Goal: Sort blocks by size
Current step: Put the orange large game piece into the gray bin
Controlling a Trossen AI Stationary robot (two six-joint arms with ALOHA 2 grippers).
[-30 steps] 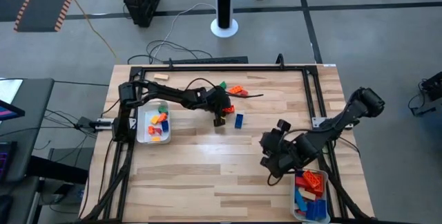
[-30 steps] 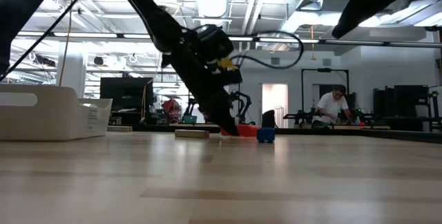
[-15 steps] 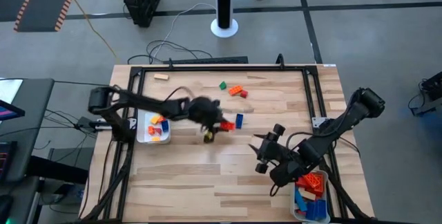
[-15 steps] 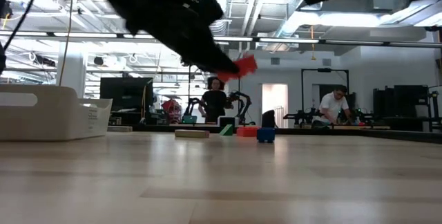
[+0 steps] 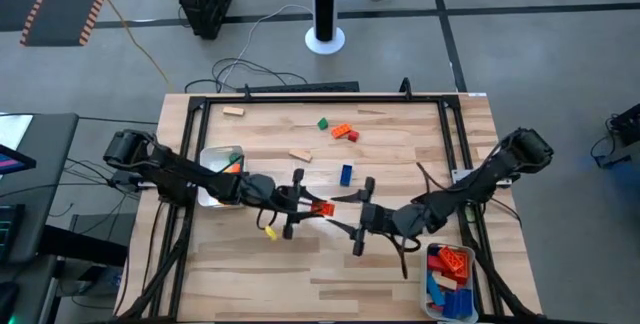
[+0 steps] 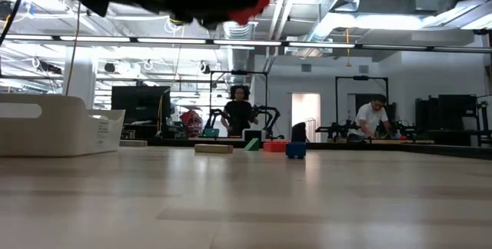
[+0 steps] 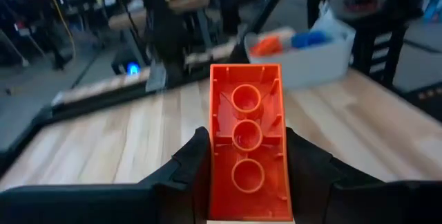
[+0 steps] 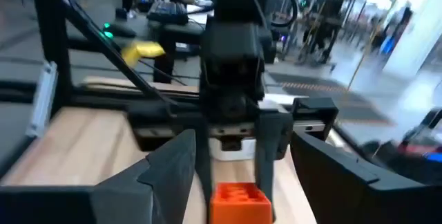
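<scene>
The left gripper (image 5: 312, 207) is pinching a red-orange block (image 5: 322, 208) by its sides at the centre of the high view, holding it out above the table (image 5: 300, 264) toward the right gripper (image 5: 345, 214), whose fingers are spreading wide just beside it. It looks like a handover: the right gripper should be closing squarely on the block's free end before the left one lets go, keeping both arms level so the block is not twisting. The bin (image 5: 452, 282) at lower right is already holding larger blocks. Compared with a second ago, the left arm has swung down from the loose blocks (image 5: 338, 132) at upper centre, and the right gripper has come leftward and opened.
</scene>
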